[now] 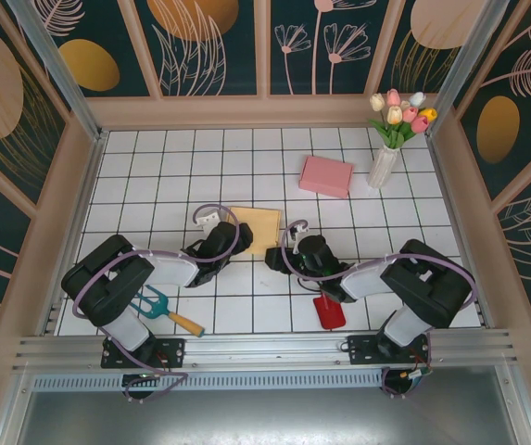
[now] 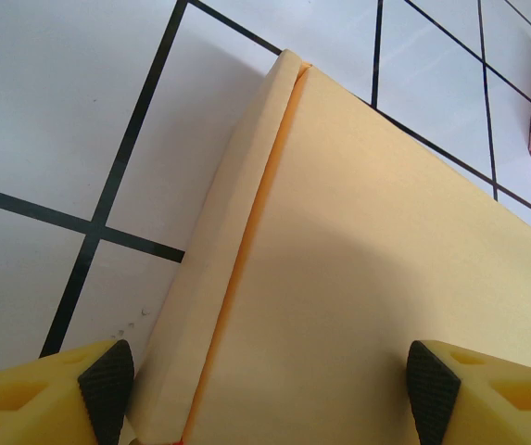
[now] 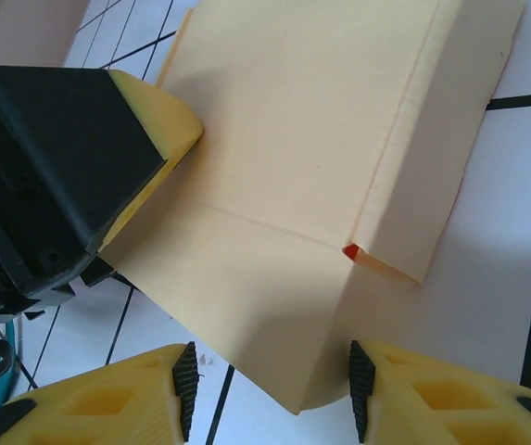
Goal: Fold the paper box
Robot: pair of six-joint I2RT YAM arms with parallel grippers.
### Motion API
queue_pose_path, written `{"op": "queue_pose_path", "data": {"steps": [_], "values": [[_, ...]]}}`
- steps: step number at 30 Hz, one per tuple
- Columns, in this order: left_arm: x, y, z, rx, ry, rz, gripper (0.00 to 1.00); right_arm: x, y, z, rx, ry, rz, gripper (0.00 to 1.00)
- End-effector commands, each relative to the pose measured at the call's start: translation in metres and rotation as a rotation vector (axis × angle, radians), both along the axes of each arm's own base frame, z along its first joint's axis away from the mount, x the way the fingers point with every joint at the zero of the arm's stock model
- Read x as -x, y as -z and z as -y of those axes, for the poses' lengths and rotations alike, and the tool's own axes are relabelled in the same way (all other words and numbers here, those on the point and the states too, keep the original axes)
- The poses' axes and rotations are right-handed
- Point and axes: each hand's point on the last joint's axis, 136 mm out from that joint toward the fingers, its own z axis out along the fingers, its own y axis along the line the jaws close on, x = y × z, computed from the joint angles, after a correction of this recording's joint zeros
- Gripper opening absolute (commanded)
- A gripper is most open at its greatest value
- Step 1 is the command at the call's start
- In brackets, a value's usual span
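Gridded table (image 1: 154, 158), paper box (image 1: 258, 227) flat, roughly square

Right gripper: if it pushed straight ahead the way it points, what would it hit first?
Probably the paper box: its near corner lies between the open fingers of the right gripper, though depth is hard to judge.

1 high rear overview, 2 close downward wrist views (common ground: paper box (image 1: 260, 227))

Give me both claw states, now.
Left claw: open, straddling the paper box edge.
Right claw: open, box corner between its jaws.
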Motion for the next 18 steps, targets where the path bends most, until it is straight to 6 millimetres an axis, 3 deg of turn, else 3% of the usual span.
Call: {"op": "queue_pose_path", "data": {"steps": [1,14,15,18], "values": [[0.022,0.042,-0.012,-0.091,0.043,-0.141,0.78,-0.009,-0.012,-0.002,-0.018,0.022,0.028,0.48],[0.022,0.042,-0.012,-0.095,0.043,-0.139,0.78,-0.016,0.004,0.001,0.037,-0.002,0.031,0.41],[0.024,0.051,-0.014,-0.11,0.044,-0.158,0.78,-0.016,0.004,0.0,0.036,-0.005,0.03,0.41],[0.025,0.052,-0.013,-0.111,0.046,-0.161,0.78,-0.018,0.006,-0.001,0.039,-0.008,0.033,0.37]]}}
